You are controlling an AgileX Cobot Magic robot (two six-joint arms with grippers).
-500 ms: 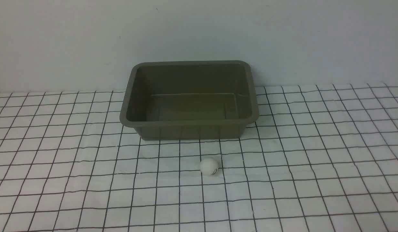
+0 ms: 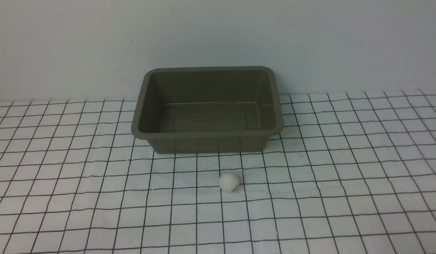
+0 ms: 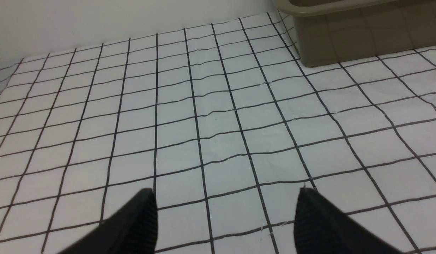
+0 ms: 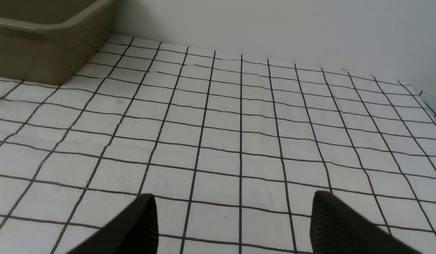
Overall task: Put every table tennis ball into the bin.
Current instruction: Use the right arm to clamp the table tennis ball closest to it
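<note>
The ball (image 2: 229, 182) lies on the checked cloth (image 2: 345, 176), at 6 o'clock from the bin (image 2: 207, 134). It is near the front wall of the bin but does not touch it. The bin looks empty.

No arm shows in the front view. The left gripper (image 3: 225, 197) has its jaws wide apart with nothing between them, and the right gripper (image 4: 234, 201) is the same. Each wrist view shows only cloth and a corner of the bin, not the ball.

I judge that the step in hand is the reach for the ball. The ball is light and round, so the gripper should come down from above, put the ball in the middle between the fingers, and close softly. A touch from one side only would probably make it roll away. After that, the lift must clear the wide rim before the ball is released over the middle of the bin, at 12 o'clock from where it lies.

Nothing stands between the ball and the bin. The cloth has small wrinkles, and the wall (image 2: 218, 35) rises just behind the bin.
</note>
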